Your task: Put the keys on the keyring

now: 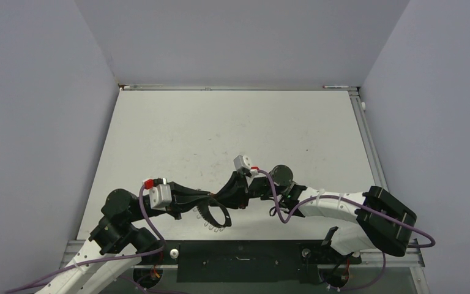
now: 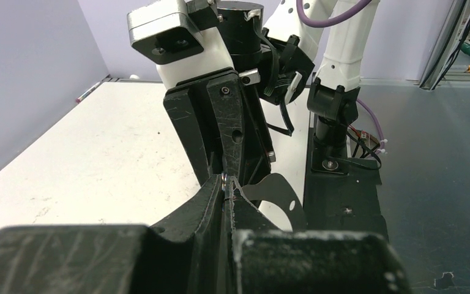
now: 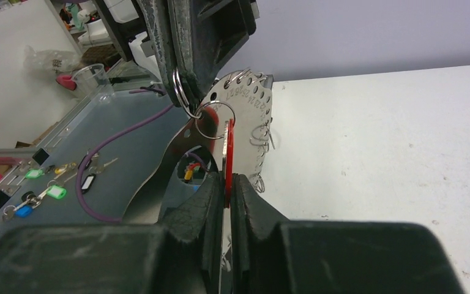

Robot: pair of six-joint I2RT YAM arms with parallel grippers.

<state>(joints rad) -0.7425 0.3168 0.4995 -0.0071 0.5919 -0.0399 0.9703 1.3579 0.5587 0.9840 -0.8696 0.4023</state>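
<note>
My two grippers meet high over the near middle of the table. A tiny key with a flat red head (image 3: 228, 153) stands on edge between the shut jaws of my right gripper (image 3: 227, 179) (image 1: 225, 197). A small silvery split ring (image 3: 212, 120) hangs at the top of the key's head. The keyring (image 3: 251, 104) (image 1: 213, 213) is a wide thin silvery hoop with small wire loops along its rim. My left gripper (image 2: 226, 184) (image 1: 209, 199) is shut on a silvery ring at its edge (image 3: 179, 92). The key's blade is hidden.
The white table (image 1: 232, 128) stretches away behind the grippers, with grey walls on three sides. In the right wrist view, beyond the table's near edge, a grey bench holds several tagged keys (image 3: 49, 193), a purple cable (image 3: 98, 165) and a plastic cup (image 3: 89, 76).
</note>
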